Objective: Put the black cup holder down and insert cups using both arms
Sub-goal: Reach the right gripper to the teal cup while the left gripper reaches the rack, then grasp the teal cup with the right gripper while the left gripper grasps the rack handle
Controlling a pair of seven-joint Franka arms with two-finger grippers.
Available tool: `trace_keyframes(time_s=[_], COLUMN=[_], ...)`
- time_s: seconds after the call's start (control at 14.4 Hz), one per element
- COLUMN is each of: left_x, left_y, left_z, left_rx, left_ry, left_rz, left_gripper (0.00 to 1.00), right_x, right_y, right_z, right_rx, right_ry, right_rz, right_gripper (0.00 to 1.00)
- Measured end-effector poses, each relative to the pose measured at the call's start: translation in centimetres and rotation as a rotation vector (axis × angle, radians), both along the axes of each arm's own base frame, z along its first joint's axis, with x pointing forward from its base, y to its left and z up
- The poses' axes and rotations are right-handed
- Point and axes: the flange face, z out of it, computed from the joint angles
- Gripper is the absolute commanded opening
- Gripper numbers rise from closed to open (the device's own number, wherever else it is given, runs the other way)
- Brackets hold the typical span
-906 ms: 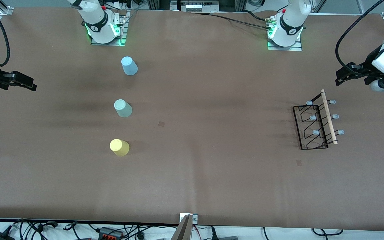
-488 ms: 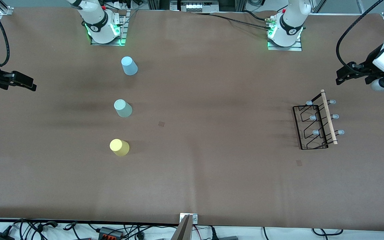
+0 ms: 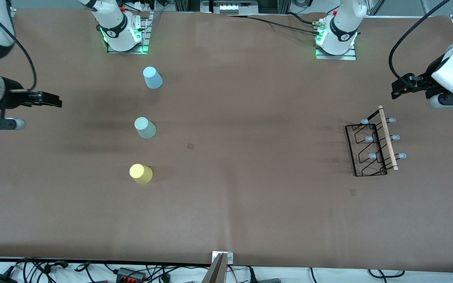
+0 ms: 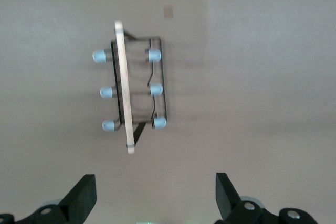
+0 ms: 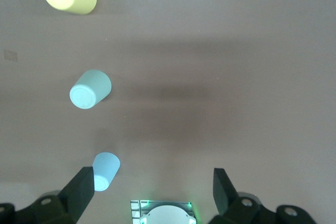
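My two grippers hang over the brown tabletop [image 3: 250, 98] with nothing in them and no cup racked yet. My left gripper [image 3: 398, 88], fingers spread wide as its wrist view shows [image 4: 152, 195], hovers at the left arm's end of the tabletop, near the end of the holder [image 3: 372, 147] that lies farthest from the front camera. My right gripper [image 3: 51, 100], likewise spread [image 5: 149, 190], hangs at the right arm's end, well apart from the cups.

The holder rests toward the left arm's end, its wooden rod [image 3: 387, 137] running along the top and the blue-tipped prongs [image 3: 394, 137] sticking out to both sides. I judge it light but stiff: thin wire that gives little to pinch and could twist in my fingers. The rod looks the best hold, taken near its middle between the prongs, so the frame hangs level.

The three cups stand mouth down in a row toward the right arm's end: the blue cup [image 3: 152, 77] farthest from the front camera, the grey-green cup [image 3: 144, 127] between, the yellow cup [image 3: 140, 173] nearest. They look light, thin and smooth, likely to slip or dent under a hard squeeze. I would close gently across the tapered wall, low enough not to tip them.
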Motion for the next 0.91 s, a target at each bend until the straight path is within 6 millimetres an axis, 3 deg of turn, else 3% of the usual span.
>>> trace_keyframes(time_s=[0.28,0.42,0.7,0.91], left_x=[-0.3,0.7,3.5,4.8], left_y=[0.8,1.7,3.9,4.6], left_z=[-2.7,-3.0,-4.2,-5.7], left_rx=[0.003,0.001,-0.008,-0.009], left_ry=[0.148,0.150,0.146,0.099], left_rz=[0.016,0.031,0.046,0.053], left_gripper=[1.00,1.00,1.00,1.00], right_x=[-0.2,-1.3,-5.6,-7.6], right_y=[2.0,3.7,8.9,13.0], right_z=[-2.7,-6.1,-15.5,-18.1], right_rx=[0.003,0.005,-0.009,-0.013], right_ry=[-0.047,-0.110,-0.226,-0.260], right_rz=[0.031,0.049,-0.002,-0.051], right_gripper=[1.00,1.00,1.00,1.00])
